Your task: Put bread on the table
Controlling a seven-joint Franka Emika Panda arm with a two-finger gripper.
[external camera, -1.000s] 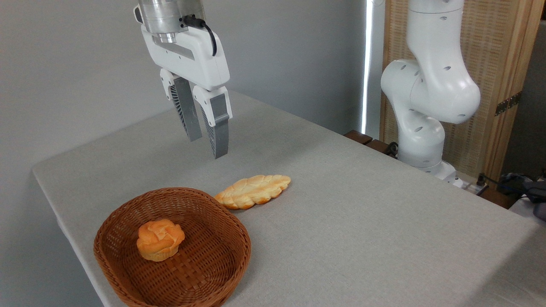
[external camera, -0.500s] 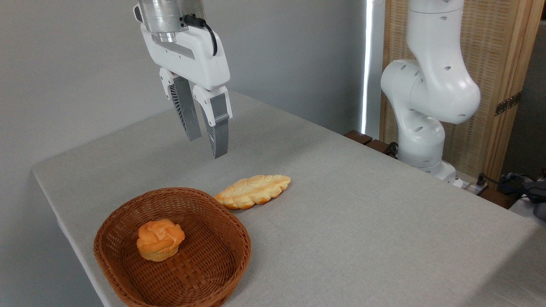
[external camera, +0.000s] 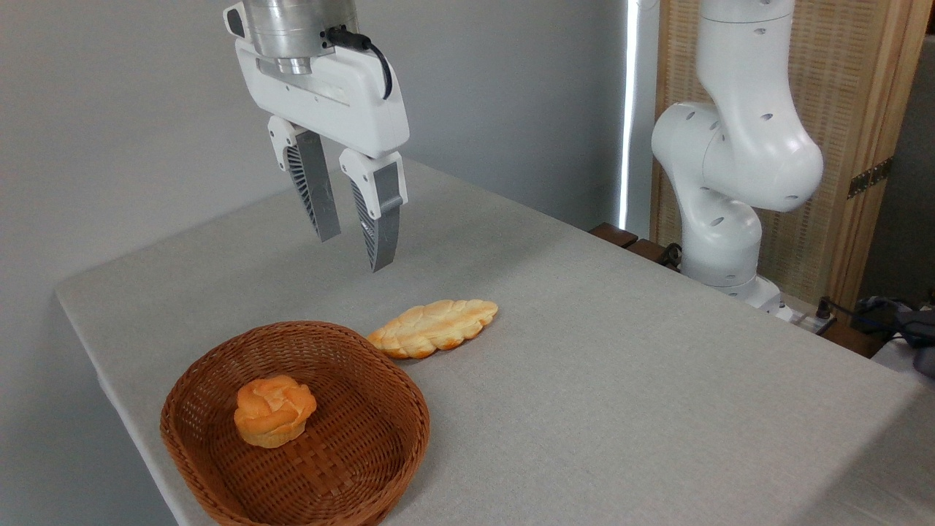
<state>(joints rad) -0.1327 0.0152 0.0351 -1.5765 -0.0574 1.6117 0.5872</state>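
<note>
The bread (external camera: 434, 328), a long flat braided loaf, pale golden with browner edges, lies on the grey-beige table (external camera: 599, 380) just past the far right rim of the wicker basket. My gripper (external camera: 356, 252) hangs well above the table, up and to the left of the loaf. It is open, with a gap between its two grey fingers (external camera: 385, 226) and nothing held.
A brown wicker basket (external camera: 219, 460) stands near the table's front left edge and holds a small round orange bun (external camera: 275, 410). The arm's white base (external camera: 719, 248) rises at the table's far right edge. A wooden screen stands behind it.
The gripper has turned slightly and shifted a little to the right, and its fingers stand as wide apart as before. Loaf, basket and bun have not moved.
</note>
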